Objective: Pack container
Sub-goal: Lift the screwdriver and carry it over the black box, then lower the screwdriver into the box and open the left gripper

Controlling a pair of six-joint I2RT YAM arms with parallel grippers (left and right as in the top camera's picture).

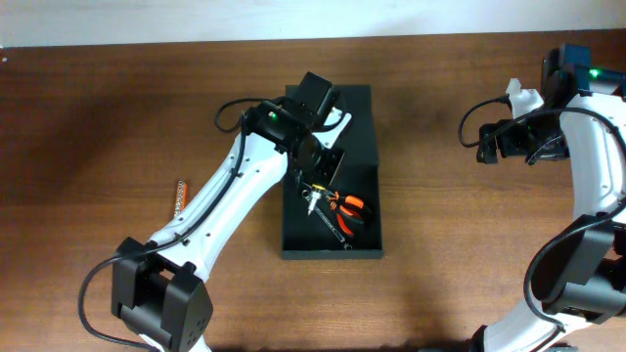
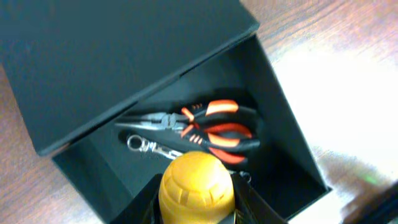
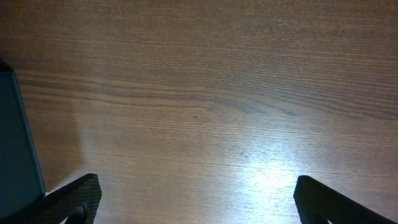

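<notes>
The container (image 1: pixel 331 250) is a dark matte box lying open mid-table, its flap lid (image 2: pixel 124 56) folded back. Inside lie orange-handled pliers (image 2: pixel 214 127) (image 1: pixel 347 210) and a small silver wrench (image 2: pixel 149 147). My left gripper (image 1: pixel 311 182) hovers over the box interior, shut on a tool with a rounded yellow handle (image 2: pixel 197 183); the black fingers (image 2: pixel 264 208) press its sides, and the rest of the tool is hidden. My right gripper (image 1: pixel 486 142) stands wide open over bare wood at the right, with nothing between its fingertips (image 3: pixel 78 196).
A thin orange-brown tool (image 1: pixel 179 196) lies on the table left of my left arm. The container's dark side (image 3: pixel 15 143) shows at the left edge of the right wrist view. The table's far edge (image 1: pixel 293 39) meets a pale wall.
</notes>
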